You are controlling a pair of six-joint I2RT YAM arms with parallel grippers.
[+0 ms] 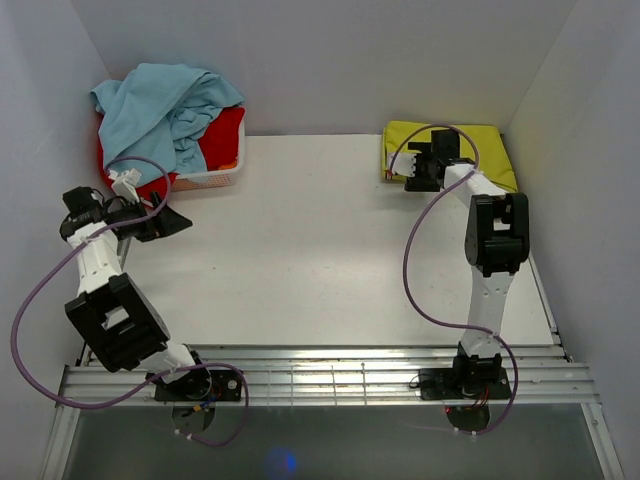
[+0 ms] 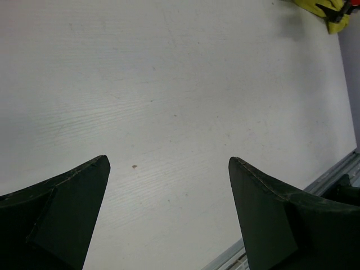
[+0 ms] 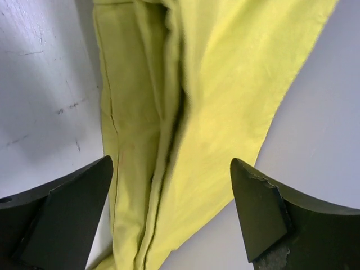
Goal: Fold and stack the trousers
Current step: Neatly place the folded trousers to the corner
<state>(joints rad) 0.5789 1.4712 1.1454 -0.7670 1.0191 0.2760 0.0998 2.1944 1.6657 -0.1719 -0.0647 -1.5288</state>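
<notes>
Yellow-green cloth fills my right wrist view: the trousers (image 3: 214, 84) lie folded on the white bench (image 1: 300, 250), in the upper right of the overhead frame. My right fingers (image 3: 67, 214) hang over them, spread wide and holding nothing. My left fingers (image 2: 62, 214) stand equally wide over bare bench at the left, near a basket (image 1: 215, 180) heaped with a light blue garment (image 1: 150, 110) and a red garment (image 1: 225, 135).

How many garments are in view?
3: the trousers folded at the far right; a light blue garment atop a red garment in the basket far left. More may lie beneath.
</notes>
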